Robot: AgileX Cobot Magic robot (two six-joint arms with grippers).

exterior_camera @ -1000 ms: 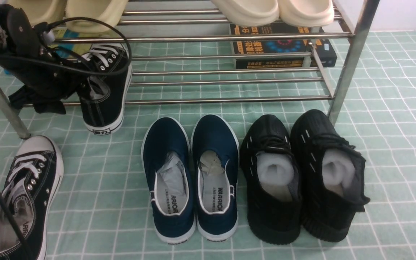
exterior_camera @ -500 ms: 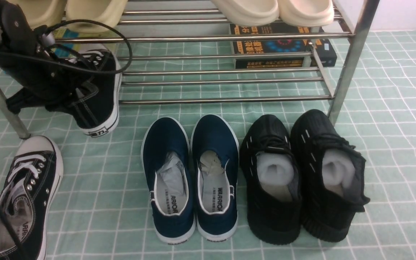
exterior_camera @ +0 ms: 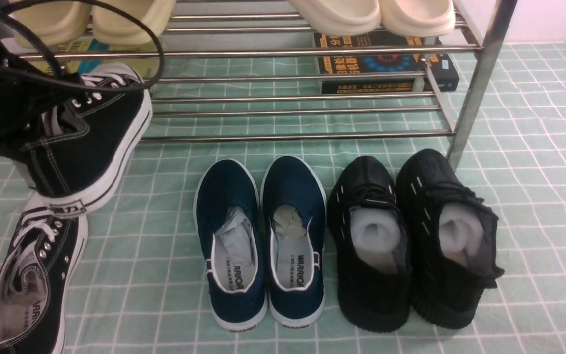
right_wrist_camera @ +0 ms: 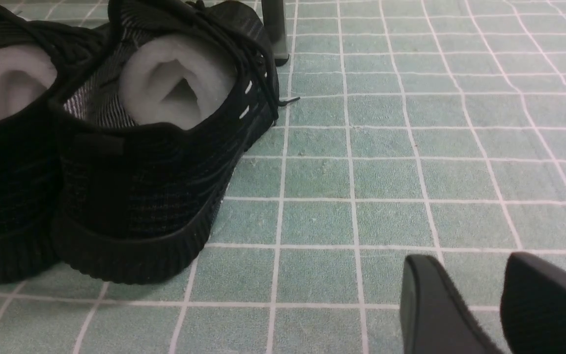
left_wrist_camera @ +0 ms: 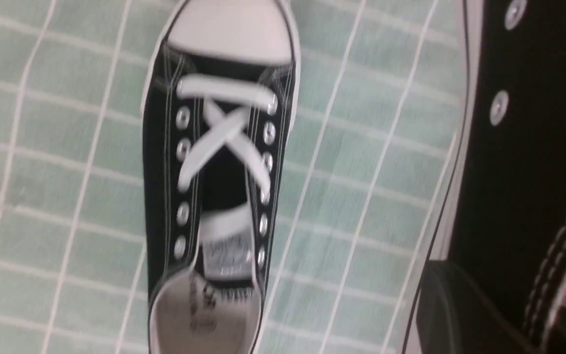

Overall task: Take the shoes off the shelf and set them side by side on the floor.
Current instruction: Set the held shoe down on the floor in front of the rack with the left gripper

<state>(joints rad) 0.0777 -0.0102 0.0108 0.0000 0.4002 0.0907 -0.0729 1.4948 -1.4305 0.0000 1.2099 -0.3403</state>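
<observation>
One black canvas sneaker [exterior_camera: 35, 275] with white laces lies on the mint-green floor [exterior_camera: 533, 196] at the lower left, toe toward the shelf [exterior_camera: 288, 51]. The left wrist view shows this sneaker [left_wrist_camera: 219, 172] from above. The second sneaker [exterior_camera: 91, 142] hangs tilted in the air in front of the chrome shelf, over the first one's toe cap. My left gripper [left_wrist_camera: 514, 314] is shut on the collar of that sneaker [left_wrist_camera: 523, 147], with one dark finger [left_wrist_camera: 460, 309] against its side. My right gripper [right_wrist_camera: 474, 275] is open low over bare floor, holding nothing.
Navy slip-ons [exterior_camera: 261, 241] and all-black knit sneakers [exterior_camera: 410, 236] stand paired on the floor in front of the shelf. Cream slippers [exterior_camera: 371, 14] sit on the upper tier, with books [exterior_camera: 386, 64] behind the lower bars. The shelf's slanted leg [exterior_camera: 474, 88] stands at the right.
The left arm has pulled the held sneaker off the lower tier, toward the camera and leftward. It now hangs over the toe of the sneaker on the floor.
</observation>
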